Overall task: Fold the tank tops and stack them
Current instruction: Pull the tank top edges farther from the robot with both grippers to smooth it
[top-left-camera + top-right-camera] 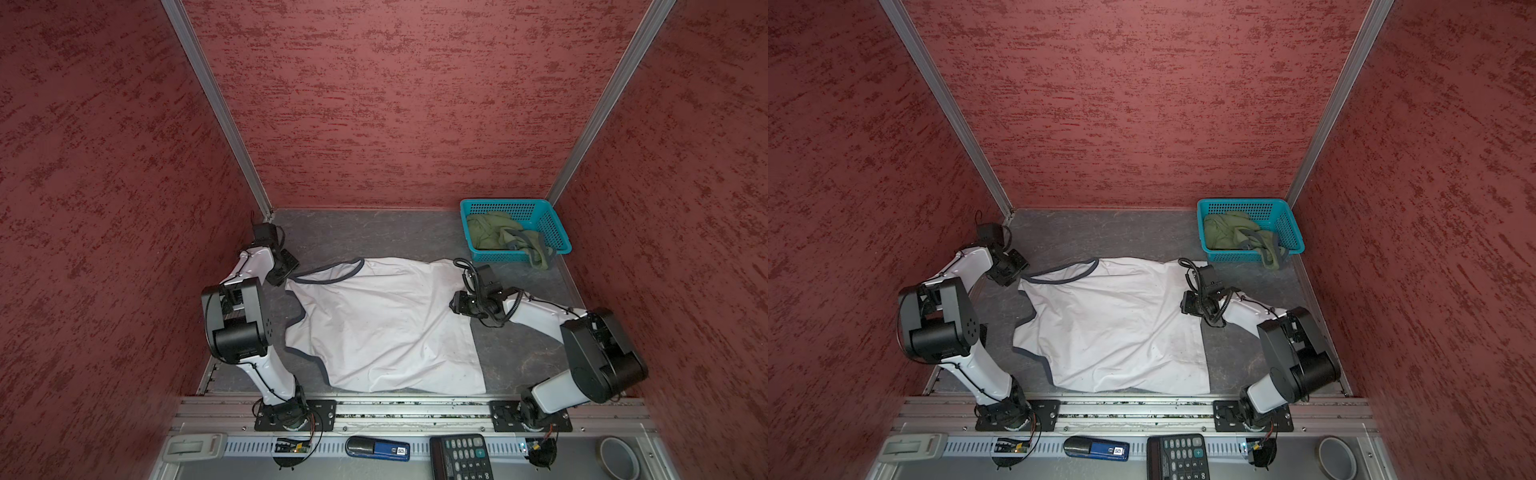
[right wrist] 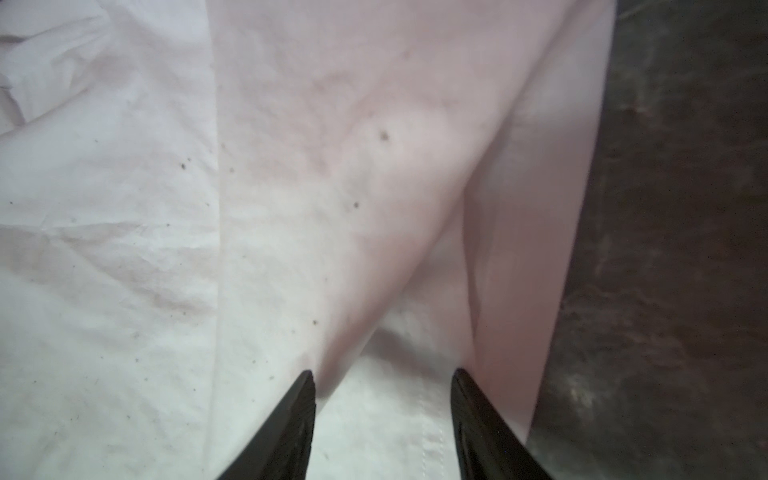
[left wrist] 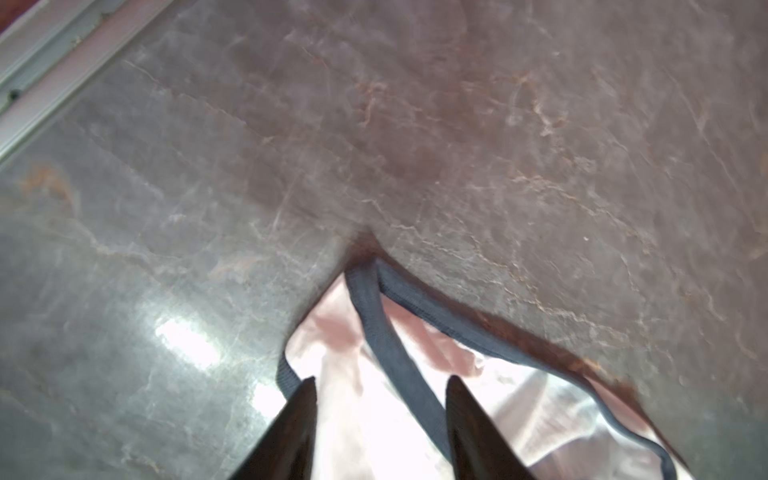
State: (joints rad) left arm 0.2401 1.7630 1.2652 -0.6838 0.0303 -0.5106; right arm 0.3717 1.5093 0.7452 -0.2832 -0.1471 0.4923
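The white tank top (image 1: 382, 324) (image 1: 1113, 328) lies spread flat mid-table, its navy-trimmed straps to the left and its hem to the right. My left gripper (image 1: 286, 275) (image 1: 1014, 272) (image 3: 380, 380) hangs open over the far strap (image 3: 374, 316), the cloth lying loose below its fingers. My right gripper (image 1: 454, 305) (image 1: 1183, 303) (image 2: 382, 374) is open just above the hem edge of the white tank top (image 2: 291, 208), pinching nothing. The olive green tank top (image 1: 494, 232) (image 1: 1229, 232) sits crumpled in the basket, one part draped over the basket's front wall.
The teal basket (image 1: 507, 202) (image 1: 1241, 201) stands in the back right corner. Red walls close in three sides. Past the front rail lie a calculator (image 1: 461, 457), a blue stapler-like tool (image 1: 378, 449) and a tape roll (image 1: 619, 457).
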